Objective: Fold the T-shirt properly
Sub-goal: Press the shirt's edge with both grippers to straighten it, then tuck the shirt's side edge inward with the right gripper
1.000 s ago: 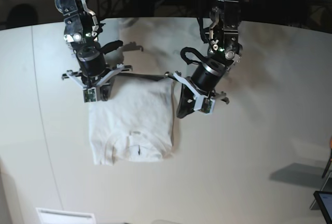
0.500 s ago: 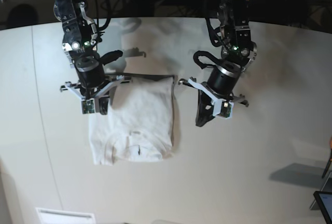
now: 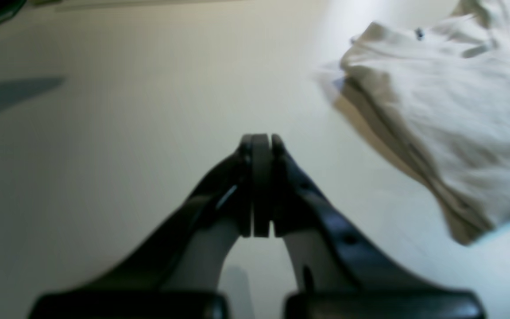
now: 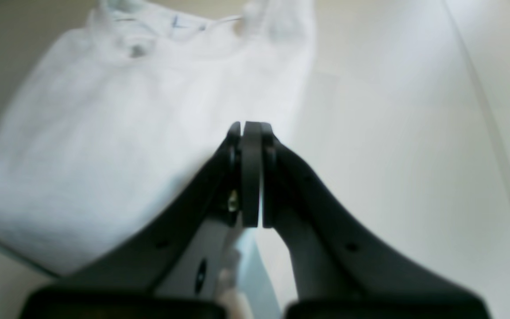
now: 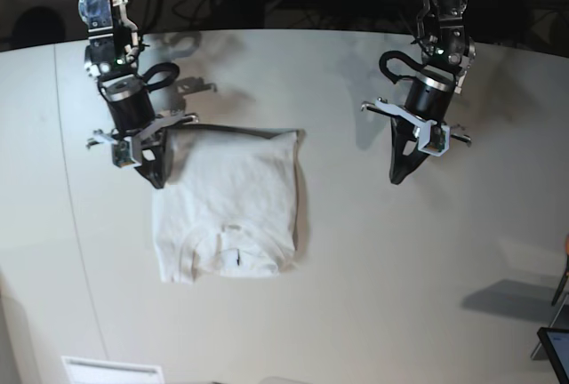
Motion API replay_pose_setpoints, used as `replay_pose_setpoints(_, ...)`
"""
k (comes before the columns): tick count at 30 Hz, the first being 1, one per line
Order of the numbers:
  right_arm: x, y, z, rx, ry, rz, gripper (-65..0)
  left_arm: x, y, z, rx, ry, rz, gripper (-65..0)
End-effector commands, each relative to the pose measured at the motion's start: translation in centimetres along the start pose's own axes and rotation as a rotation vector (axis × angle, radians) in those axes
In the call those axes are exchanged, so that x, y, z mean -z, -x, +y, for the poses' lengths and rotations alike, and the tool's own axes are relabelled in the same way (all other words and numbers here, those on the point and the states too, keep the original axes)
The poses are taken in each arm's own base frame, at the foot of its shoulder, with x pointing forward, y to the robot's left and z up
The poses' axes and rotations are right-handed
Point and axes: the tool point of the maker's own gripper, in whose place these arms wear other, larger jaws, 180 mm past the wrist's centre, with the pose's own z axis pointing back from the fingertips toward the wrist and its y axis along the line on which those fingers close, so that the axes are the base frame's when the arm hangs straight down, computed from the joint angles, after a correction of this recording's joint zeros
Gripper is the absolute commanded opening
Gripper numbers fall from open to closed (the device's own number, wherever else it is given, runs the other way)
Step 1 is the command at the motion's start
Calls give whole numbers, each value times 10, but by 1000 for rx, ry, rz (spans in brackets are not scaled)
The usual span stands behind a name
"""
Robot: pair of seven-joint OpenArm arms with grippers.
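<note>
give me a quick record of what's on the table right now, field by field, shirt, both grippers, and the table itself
T-shirt: white, folded into a rectangle, lying flat, collar toward the near edge
left gripper: fingers shut, empty, over bare table, clear of the shirt
right gripper: fingers shut, empty, at the shirt's far corner
table: pale, plain surface
contact: neither gripper holds cloth

Black arms point(image 5: 116, 55) with looping cables, silver brackets, and dark curved pincer fingers point(image 3: 299, 208).
</note>
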Motion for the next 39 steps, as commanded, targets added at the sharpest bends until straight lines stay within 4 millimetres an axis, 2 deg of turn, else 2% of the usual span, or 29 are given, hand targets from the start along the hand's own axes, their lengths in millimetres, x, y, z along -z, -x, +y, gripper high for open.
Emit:
replay_pose_setpoints(1, -4, -17, -7, -5, 6, -79, -649, -6, -12, 3, 8, -3, -54, -650)
replay_pose_setpoints(7, -29, -11, -24, 3, 28, -101, -649, -28, -17, -6, -6, 7, -116, -650)
replay_pose_setpoints(11, -31, -9, -22, 4, 22, -97, -649, -24, -20, -5, -11, 0, -130, -650)
replay_pose_setpoints(12, -28, -14, -22, 3, 17, -109, -649, -20, -26, -6, -13, 3, -150, -650)
replay_pose_setpoints(15, -12, -25, -21, -2, 3, -122, -649, -7, -32, -8, -24, -8, -156, -650)
replay_pose_setpoints(18, 16, -36, -10, -22, -39, -79, -649, 7, -35, -10, -36, -21, -120, -650)
replay_pose_setpoints(22, 51, -64, 0, -51, -79, -78, -649, 8, -49, -15, -43, -28, -149, -650)
replay_pose_setpoints(25, 73, -88, 5, -80, -100, -87, -649, 6, -44, -16, -46, -28, -136, -650)
replay_pose_setpoints(28, 95, -101, -4, -91, -88, -69, -649, 1, -38, -16, -45, -25, -117, -650)
replay_pose_setpoints(34, 131, -95, -16, -75, -96, -13, -649, -5, -29, -19, -53, -24, -87, -650)
replay_pose_setpoints(39, 137, -82, -18, -60, -99, 22, -649, -9, -22, -4, -54, -69, -73, -650)
